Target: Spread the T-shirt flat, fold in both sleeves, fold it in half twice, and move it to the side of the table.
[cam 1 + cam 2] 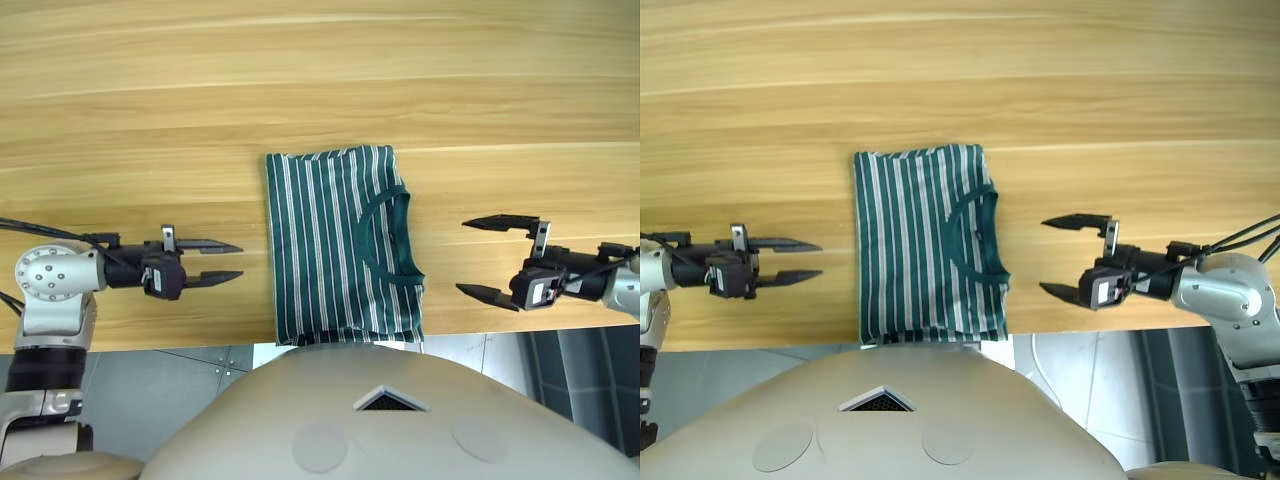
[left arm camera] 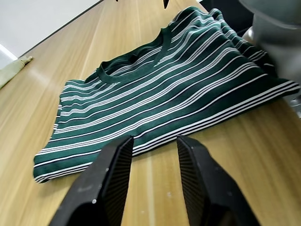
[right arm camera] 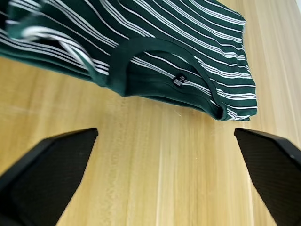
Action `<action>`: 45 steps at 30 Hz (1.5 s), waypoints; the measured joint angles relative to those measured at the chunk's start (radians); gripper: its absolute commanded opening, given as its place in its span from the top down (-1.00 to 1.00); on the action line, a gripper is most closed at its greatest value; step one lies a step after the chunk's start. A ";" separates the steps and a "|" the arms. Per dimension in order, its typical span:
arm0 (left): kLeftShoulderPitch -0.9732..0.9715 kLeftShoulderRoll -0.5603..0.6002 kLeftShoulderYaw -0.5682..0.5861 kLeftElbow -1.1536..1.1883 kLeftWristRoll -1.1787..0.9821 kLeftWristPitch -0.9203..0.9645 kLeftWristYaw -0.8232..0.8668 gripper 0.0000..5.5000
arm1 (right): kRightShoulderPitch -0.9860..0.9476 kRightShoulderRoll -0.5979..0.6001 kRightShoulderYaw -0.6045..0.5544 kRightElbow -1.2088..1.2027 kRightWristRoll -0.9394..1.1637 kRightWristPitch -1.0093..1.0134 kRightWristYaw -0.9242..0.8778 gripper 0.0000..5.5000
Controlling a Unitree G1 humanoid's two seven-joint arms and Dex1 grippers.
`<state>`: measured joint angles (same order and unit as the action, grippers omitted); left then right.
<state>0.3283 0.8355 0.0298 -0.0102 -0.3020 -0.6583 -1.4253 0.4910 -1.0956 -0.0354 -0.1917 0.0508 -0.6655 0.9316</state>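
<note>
Seemingly mid-fold: the T-shirt [image 1: 335, 245] lies folded narrow. The left gripper [image 1: 238, 260] at 9 o'clock and the right gripper [image 1: 463, 257] at 3 have open fingers. Next, probably pinch one end and halve it.

The place looks like a plain indoor workroom or test lab, not a home. A long counter [image 1: 320, 90] of pale wood-grain laminate runs across the whole view, and below its near edge lies a floor [image 1: 190, 365] of large grey tiles with light joints, one tile [image 1: 1070, 370] paler
</note>
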 measured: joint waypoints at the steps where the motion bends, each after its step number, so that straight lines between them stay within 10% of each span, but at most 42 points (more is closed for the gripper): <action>1: 0.023 0.009 -0.007 -0.023 0.000 0.009 0.001 0.37 | 0.015 -0.009 0.002 -0.008 -0.004 -0.002 0.010 -0.95; 17: 0.108 0.062 -0.159 -0.106 0.105 0.027 0.061 0.37 | 0.041 0.000 0.188 -0.090 -0.121 0.008 0.050 -0.95; 25: 0.110 0.086 -0.214 -0.105 0.140 -0.003 0.077 -0.07 | 0.040 0.014 0.211 -0.142 -0.134 0.009 0.046 -0.96; 32: 0.106 0.085 -0.254 -0.129 0.162 -0.040 0.133 -0.07 | 0.025 0.024 0.214 -0.157 -0.124 0.018 0.040 -0.96; 45: 0.076 0.084 -0.300 -0.162 0.222 -0.039 0.235 -0.08 | -0.034 0.093 0.281 -0.117 -0.189 0.049 0.020 -0.11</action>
<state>0.4047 0.9193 -0.2703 -0.1721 -0.0803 -0.6975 -1.1900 0.4571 -1.0028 0.2455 -0.3087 -0.1383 -0.6165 0.9512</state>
